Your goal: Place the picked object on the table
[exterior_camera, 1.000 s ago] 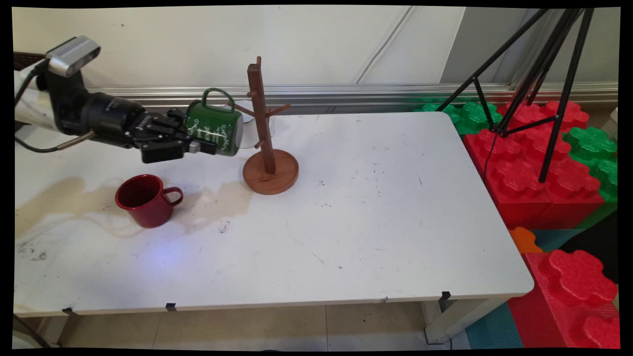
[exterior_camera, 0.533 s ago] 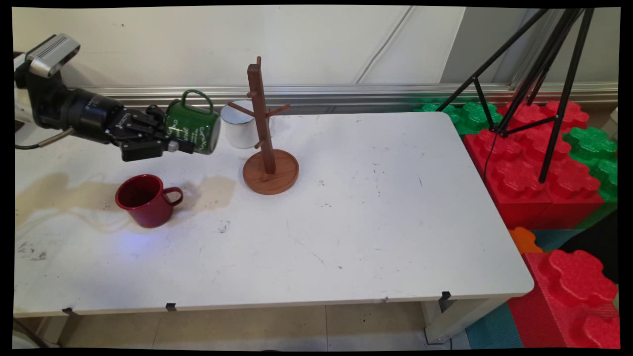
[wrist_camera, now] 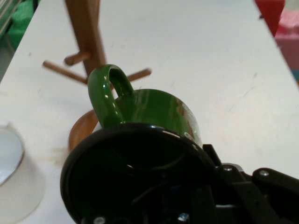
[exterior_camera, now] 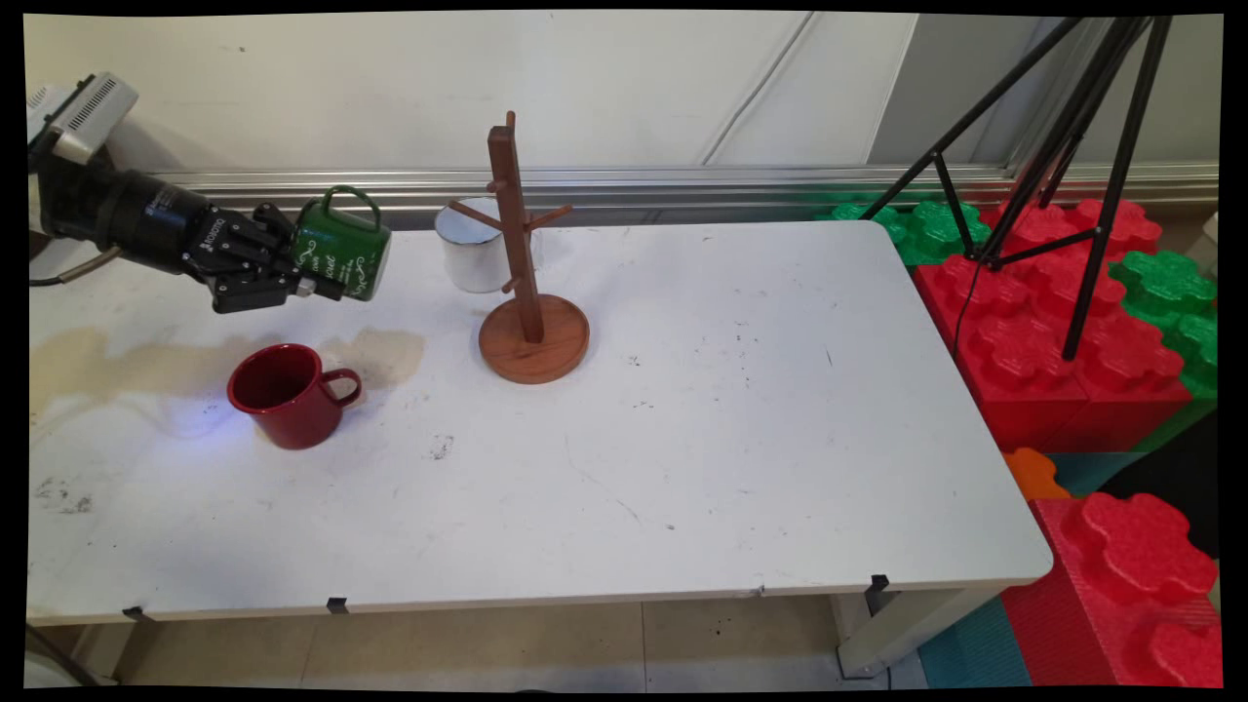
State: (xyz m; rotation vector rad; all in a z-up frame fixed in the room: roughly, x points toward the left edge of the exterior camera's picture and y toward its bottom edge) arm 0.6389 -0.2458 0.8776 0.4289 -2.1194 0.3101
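The gripper [exterior_camera: 322,283] was clamped on the rim of a green mug [exterior_camera: 343,252], holding it clear of the white table [exterior_camera: 741,409] near the far left corner. The mug lay on its side in the grasp, its bottom pointing toward the table's right edge and its handle uppermost. In the hand view the mug's dark mouth filled the lower part of the picture, with the green mug [wrist_camera: 154,109] body running away from the camera and the gripper [wrist_camera: 205,186] linkage beside the rim.

Just right of the held mug, apart from it, a white mug [exterior_camera: 472,246] stood upright by the table's far edge. Close to that, slightly nearer the table's near edge, stood a wooden mug tree [exterior_camera: 526,263], upright on its round base, pegs bare; whether the white mug touched one of its pegs could not be told. A red mug [exterior_camera: 285,394] stood upright below the gripper toward the near side, handle toward the right edge, well apart from the green one. A brownish shadow [exterior_camera: 127,356] spread on the tabletop along the left side behind the red mug
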